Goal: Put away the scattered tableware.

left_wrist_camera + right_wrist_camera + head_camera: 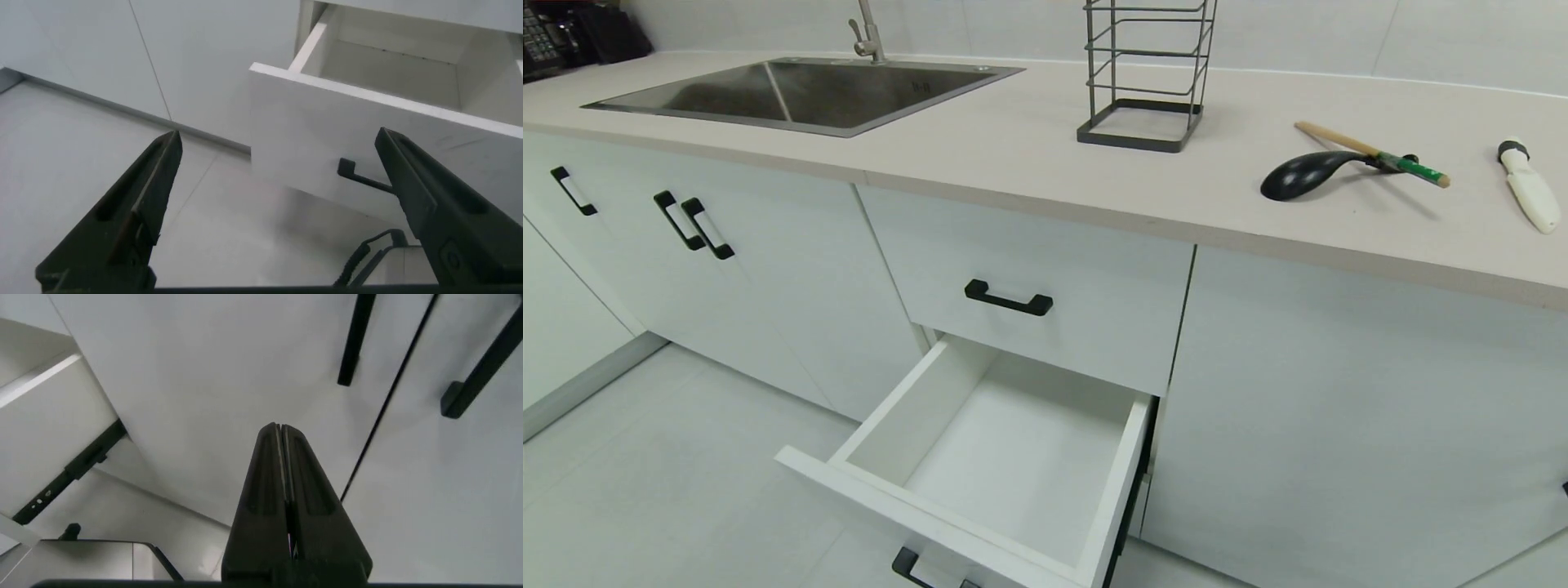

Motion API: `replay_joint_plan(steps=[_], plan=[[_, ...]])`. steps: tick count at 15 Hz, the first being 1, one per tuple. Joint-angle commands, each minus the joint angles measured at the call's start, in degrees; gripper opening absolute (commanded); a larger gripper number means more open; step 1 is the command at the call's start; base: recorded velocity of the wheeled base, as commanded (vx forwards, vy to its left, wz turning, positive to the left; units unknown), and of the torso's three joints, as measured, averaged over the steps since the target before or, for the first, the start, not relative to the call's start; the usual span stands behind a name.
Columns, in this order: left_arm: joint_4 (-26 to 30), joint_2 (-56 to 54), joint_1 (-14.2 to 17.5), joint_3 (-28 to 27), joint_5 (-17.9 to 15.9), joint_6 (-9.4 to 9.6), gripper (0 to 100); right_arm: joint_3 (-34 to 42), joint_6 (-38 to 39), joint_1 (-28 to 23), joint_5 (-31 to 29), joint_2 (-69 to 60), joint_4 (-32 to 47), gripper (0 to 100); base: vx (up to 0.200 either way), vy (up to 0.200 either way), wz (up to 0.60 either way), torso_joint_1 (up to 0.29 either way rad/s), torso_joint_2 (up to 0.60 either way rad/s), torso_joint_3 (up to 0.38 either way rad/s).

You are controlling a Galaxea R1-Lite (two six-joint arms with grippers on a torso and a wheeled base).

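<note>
Left jaws are released, spread wide with nothing between them. They hang low over the floor [98, 139], facing the front of the open drawer [368, 122]. From the left wrist view, that drawer's black handle [364, 175] sits just beyond the gap between the two fingers, not touching either.

Right jaws are clenched flat together and empty. They point up at a white cabinet door [204, 392], and two black door handles [355, 339] are further up past the tips. A drawer runner [73, 469] is off to one side of them.

None of the tableware is near either set of jaws. It's all up on the bench [1013, 155], well above where they hang. There's a black spoon [1307, 174] lying bowl towards the bench's front edge. What look like wooden chopsticks [1372, 153] with a green end are resting across its handle, so those two touch. A white-handled tool [1529, 188] with a black tip lies by itself a bit further along, apart from the spoon.

Also on the bench is a dark wire rack [1147, 77], standing upright with nothing in it, and past that a steel sink [800, 90] with its tap [870, 33].

From above, the open drawer [907, 408] is pulled well out with a bare white bottom. The upper drawer [1008, 299] right over it is closed.
</note>
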Motion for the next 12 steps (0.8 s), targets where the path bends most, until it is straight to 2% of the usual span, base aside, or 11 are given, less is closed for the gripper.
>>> replay_joint_plan(steps=[1, 12], plan=[[-0.04, 0.10, 0.02, 0.00, 0.02, -0.06, 100, -0.01, -0.04, 0.01, 0.04, 0.00, 0.00, 0, 0.000, 0.000, 0.00, 0.000, 0.00, 0.000], [-0.04, 0.10, 0.02, 0.00, 0.02, -0.06, 100, -0.01, -0.31, 0.01, 0.04, 0.00, 0.00, 0, 0.000, 0.000, 0.00, 0.014, -0.02, -0.004]])
